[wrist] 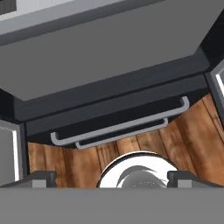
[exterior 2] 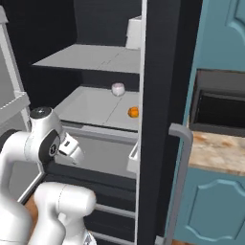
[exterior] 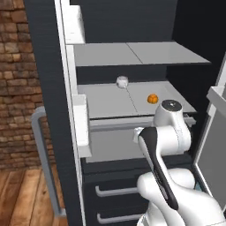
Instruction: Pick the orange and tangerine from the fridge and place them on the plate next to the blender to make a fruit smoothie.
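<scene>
The white jointed robot arm (exterior: 170,145) rises nearest the base cameras, folded in front of the open tall dark charcoal fridge (exterior: 48,88). The tool's two small dark finger tips (wrist: 41,177) show at the bottom of the hand view, set wide apart with nothing between them; the tool (wrist: 112,179) holds and touches nothing. That view looks down past a light grey shelf edge at the fridge's dark lower drawers with grey bar handles (wrist: 120,127) and the brown wooden plank floor (wrist: 131,148).

A small round orange fruit (exterior: 152,98) sits on the light grey middle shelf (exterior: 106,103), toward its right side in the left base view; being round, it shows no long axis or pointing direction. Whether it is the orange or the tangerine cannot be told. A small white rounded object (exterior: 122,81) sits farther back on the same shelf, well apart from the fruit. Another grey shelf (exterior: 132,53) lies above.

The arm's elbow stands about level with the fruit's shelf and in front of it. White door bins (exterior: 81,126) hang on the left door, which carries a grey bar handle (exterior: 42,159). A red brick wall (exterior: 15,79) is beyond it. In the right base view, teal cabinets (exterior 2: 215,206) with a marbled beige countertop (exterior 2: 217,153) stand right of the fridge.
</scene>
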